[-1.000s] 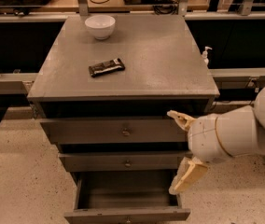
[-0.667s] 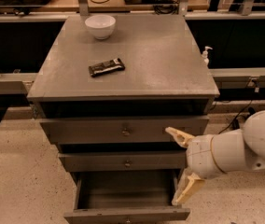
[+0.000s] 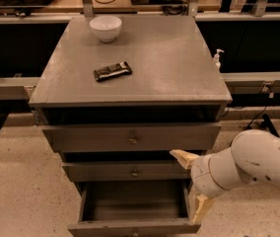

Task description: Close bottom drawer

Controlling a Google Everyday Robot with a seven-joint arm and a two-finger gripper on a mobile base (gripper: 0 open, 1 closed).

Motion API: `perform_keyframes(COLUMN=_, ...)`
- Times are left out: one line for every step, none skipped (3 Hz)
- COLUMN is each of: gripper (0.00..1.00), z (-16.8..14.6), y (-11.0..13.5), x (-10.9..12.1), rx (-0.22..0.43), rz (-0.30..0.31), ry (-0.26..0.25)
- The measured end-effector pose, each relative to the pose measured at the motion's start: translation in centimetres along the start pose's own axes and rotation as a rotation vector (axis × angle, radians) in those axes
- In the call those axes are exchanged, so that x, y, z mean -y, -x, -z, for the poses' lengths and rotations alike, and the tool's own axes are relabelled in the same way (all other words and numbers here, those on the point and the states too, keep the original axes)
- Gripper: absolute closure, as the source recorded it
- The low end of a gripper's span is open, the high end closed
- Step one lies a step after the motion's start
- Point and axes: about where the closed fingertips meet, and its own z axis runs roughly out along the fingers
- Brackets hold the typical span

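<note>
While the bottom drawer [image 3: 130, 204] stands pulled far out of the grey cabinet [image 3: 179, 68], its shallow box is open to view and its narrow front is the lowest part of the cabinet at the picture's bottom edge. The gripper [image 3: 184, 187] is at the cabinet's front right, on a white rounded arm [image 3: 258, 164] that comes from the right. Its two tan fingers [image 3: 183, 157] are spread wide apart and hold nothing. One finger lies before the right end of the middle drawer [image 3: 125, 172], and the other hangs by the right front corner of the bottom drawer. Whether it touches the drawer cannot be told. The top drawer [image 3: 130, 138] and the middle drawer each stand slightly out. On the cabinet's top, a white bowl [image 3: 105, 27] sits at the back left, and a dark wrapped snack bar [image 3: 112, 71] lies nearer the front.
</note>
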Motion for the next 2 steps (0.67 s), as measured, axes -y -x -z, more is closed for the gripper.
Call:
perform_keyframes(gripper=0.0, z=-0.1, y=0.2, x=0.1, rx=0.039, rz=0.008, ry=0.006)
perform_keyframes(gripper=0.0, z=-3.5, y=1.4, x=0.7, rx=0.164, rz=0.035, ry=0.048)
